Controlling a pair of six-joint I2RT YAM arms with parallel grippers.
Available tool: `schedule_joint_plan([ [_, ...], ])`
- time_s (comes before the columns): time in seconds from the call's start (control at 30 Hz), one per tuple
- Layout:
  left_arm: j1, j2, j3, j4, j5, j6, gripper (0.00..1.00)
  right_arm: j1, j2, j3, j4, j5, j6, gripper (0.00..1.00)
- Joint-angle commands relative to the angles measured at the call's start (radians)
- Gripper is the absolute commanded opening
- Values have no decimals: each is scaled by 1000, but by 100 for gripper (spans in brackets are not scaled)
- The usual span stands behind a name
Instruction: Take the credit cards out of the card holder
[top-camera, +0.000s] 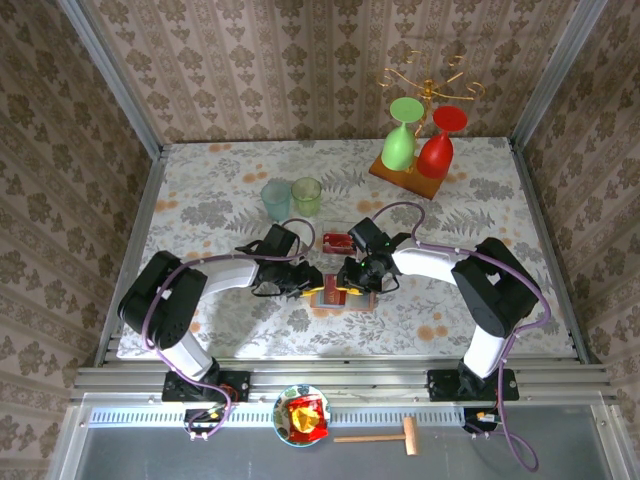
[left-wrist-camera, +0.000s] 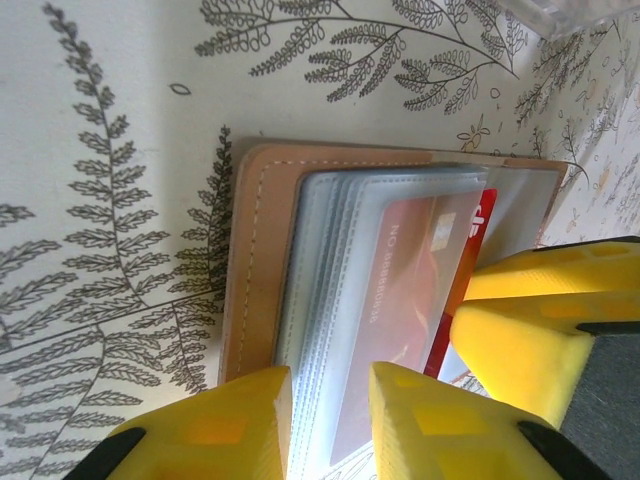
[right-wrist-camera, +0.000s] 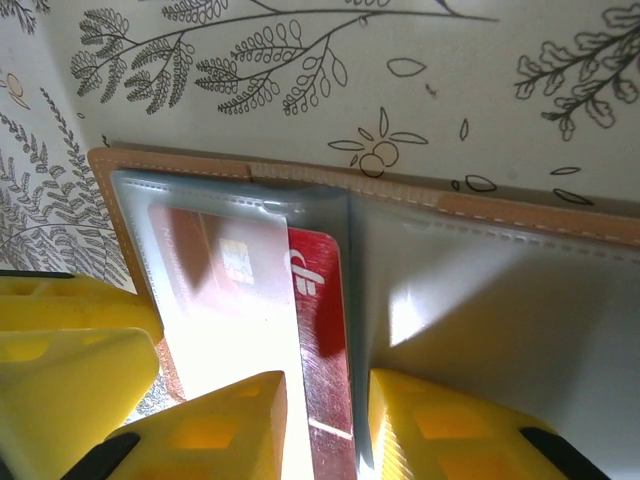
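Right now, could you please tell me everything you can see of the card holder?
The card holder lies open on the floral table, near its front middle. Its outside is tan leather with pale stitching; inside are clear, greyish plastic sleeves. A red card sticks partly out of one sleeve. The left fingers straddle the sleeve stack's edge, the right fingers flank the red card; grip is unclear.

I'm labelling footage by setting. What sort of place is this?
Probably a robot test cell dressed as a home, not a real room: wallpapered panels in an aluminium frame, a left arm and right arm bolted to a rail by a floral-clothed table.
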Motion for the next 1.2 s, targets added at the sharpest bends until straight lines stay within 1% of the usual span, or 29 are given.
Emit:
schedule_joint_plan([
  [0.0, 7, 1, 10, -12, 9, 1, 27, 5, -32, 15, 11, -20, 18, 28],
  [0.3, 9, -48, 67, -85, -13, 28, 30, 5, -30, 15, 19, -25, 21, 28],
  [0.47, 2, -41, 73, -44, 16, 12, 32, 5, -26, 16, 12, -20, 19, 28],
  [0.63, -11, 4, 73, 8, 53, -7, 32, 5, -34, 22, -27, 8, 1, 28],
  [0.97, -14, 44, 37, 52, 52, -22, 32, 6, -60, 16, -15, 9, 18, 28],
  [1.07, -13, 45, 30, 47, 44, -21, 32, 5, -60, 13, 5, -4, 26, 28],
  [1.17, -13, 43, 31, 15, 24, -6, 32, 5, -54, -2, 60, -42, 47, 28],
])
